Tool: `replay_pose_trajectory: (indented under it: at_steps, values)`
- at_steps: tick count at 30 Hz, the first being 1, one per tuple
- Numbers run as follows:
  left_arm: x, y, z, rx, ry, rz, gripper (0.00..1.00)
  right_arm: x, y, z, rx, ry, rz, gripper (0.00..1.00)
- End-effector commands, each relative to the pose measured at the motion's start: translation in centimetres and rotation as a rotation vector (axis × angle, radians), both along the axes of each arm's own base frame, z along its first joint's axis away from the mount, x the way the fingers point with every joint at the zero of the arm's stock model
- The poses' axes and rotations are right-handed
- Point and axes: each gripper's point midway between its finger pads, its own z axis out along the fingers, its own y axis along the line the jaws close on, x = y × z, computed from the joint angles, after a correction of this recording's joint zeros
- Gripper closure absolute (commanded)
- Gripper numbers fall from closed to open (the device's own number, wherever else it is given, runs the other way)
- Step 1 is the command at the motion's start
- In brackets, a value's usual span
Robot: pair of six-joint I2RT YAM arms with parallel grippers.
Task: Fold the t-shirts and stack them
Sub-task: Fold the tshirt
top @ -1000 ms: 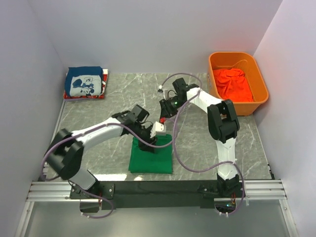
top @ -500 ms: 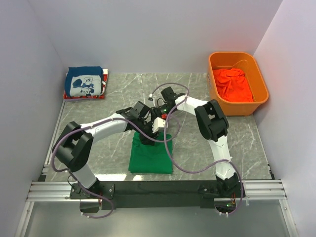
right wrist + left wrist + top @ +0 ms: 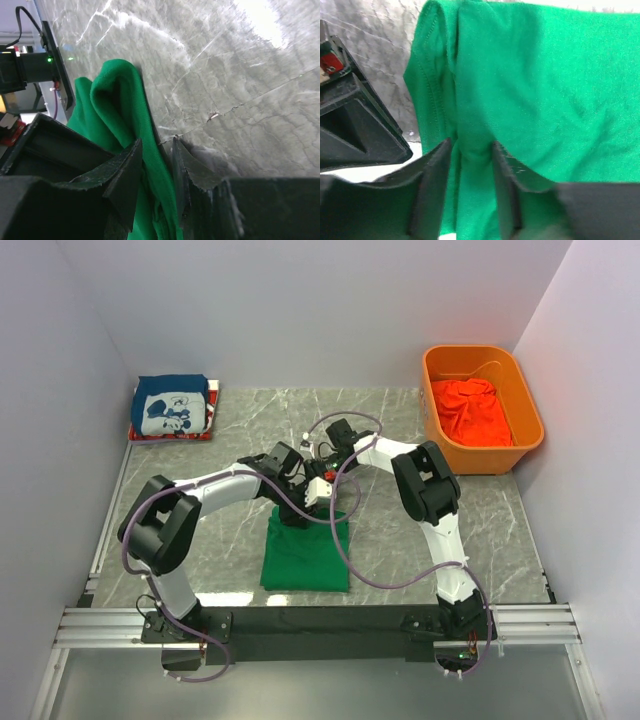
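The green t-shirt lies folded at near centre, its far edge covered from above. The left gripper and right gripper are each closing on a fold of it.

The green tee is soft, matt knit cloth with a fine ribbed grain and stitched hems. The worktop is smooth grey stone-look with pale veins and a light sheen. The fingers of the left claw are matt black plastic, scuffed pale along the edges. The bin is smooth, faintly glossy orange plastic.
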Motion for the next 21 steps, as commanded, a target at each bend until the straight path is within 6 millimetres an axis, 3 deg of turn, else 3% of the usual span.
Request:
replay_pose_trajectory:
  at_steps: [1,3,8,15,18,21]
  values:
    - [0.1,-0.7,1.3,-0.042,-0.011,-0.064,0.61,-1.1,-0.2,-1.3,-0.009,0.047,0.021,0.62]
    - [0.1,-0.7,1.7,-0.049,-0.011,-0.064,0.77,-1.3,-0.1,-1.4,-0.006,0.055,0.028,0.62]
    - [0.3,-1.1,4.7,-0.103,-0.069,-0.073,0.99,-2.1,-0.1,-1.6,0.002,0.084,0.042,0.65]
    - [1.6,-1.2,7.4,-0.127,-0.158,-0.067,0.99,-2.9,-0.2,-2.3,0.007,0.126,0.048,0.67]
    - [3.1,-1.0,7.9,-0.134,-0.198,-0.056,0.99,-2.9,-0.1,-2.2,0.013,0.131,0.049,0.67]
    - [4.2,-0.8,7.2,-0.124,-0.200,-0.047,0.99,-2.8,0.1,-2.1,0.021,0.136,0.051,0.67]
